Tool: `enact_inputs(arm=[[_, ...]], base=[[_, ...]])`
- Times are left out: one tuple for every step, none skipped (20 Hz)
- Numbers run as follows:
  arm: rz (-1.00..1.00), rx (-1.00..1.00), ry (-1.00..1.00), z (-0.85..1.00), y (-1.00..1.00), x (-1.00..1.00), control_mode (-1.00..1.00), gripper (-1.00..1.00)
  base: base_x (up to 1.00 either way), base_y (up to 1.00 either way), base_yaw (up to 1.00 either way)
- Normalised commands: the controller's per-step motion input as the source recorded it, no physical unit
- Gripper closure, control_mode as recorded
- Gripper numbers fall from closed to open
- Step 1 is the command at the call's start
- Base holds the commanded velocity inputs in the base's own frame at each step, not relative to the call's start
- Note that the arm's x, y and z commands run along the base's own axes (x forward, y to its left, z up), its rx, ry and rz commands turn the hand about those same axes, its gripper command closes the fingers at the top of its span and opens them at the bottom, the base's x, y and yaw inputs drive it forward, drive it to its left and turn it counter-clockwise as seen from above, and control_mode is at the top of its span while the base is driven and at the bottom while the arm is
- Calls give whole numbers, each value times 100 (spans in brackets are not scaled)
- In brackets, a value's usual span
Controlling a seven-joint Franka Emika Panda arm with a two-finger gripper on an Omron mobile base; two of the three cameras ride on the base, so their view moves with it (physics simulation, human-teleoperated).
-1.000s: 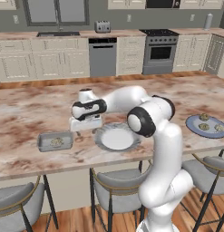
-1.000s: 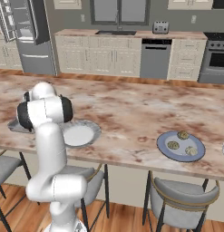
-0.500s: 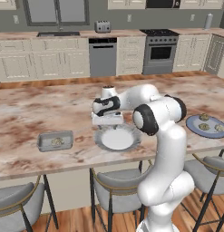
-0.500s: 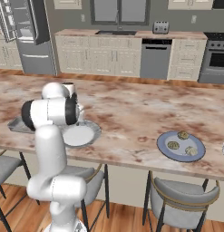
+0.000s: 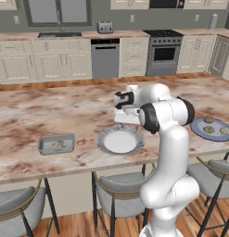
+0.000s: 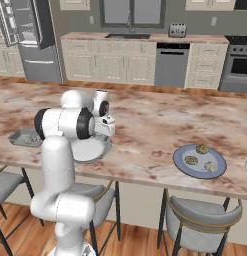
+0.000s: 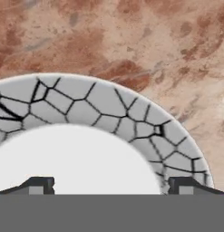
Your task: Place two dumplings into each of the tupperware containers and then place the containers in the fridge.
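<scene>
- Hand view looks down on an empty plate [image 7: 109,118] with a cracked-pattern rim, right under the end effector [image 7: 109,183], whose fingers are spread wide with nothing between them.
- One container [image 5: 56,144] holding dumplings [image 5: 59,144] sits on the table [image 5: 51,111] well to the end effector's left.
- A second plate [image 6: 199,161] carrying three more dumplings [image 6: 191,160] lies far to its right.
- Judging by this, the arm is between picks; next it likely needs to reach right for a dumpling.

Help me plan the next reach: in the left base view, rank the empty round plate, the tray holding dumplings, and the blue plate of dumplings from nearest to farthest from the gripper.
1. Empty round plate, just below the gripper.
2. Tray holding dumplings, far left.
3. Blue plate of dumplings, far right, slightly farther.
</scene>
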Motion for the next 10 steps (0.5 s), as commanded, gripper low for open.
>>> enact_inputs(arm=[[-29,0,20,0,-100,0,-100,-100],[-30,0,21,0,-100,0,-100,-100],[-31,0,24,0,-100,0,-100,-100],[-31,0,25,0,-100,0,-100,-100],[-27,0,23,0,-100,0,-100,-100],[-26,0,25,0,-100,0,-100,-100],[-25,0,20,0,-100,0,-100,-100],[-23,0,25,0,-100,0,-100,-100],[-24,0,24,0,-100,0,-100,-100],[-26,0,25,0,-100,0,-100,-100]], base=[[0,0,0],[0,0,0],[0,0,0],[0,0,0],[0,0,0],[0,0,0],[0,0,0],[0,0,0],[0,0,0],[0,0,0]])
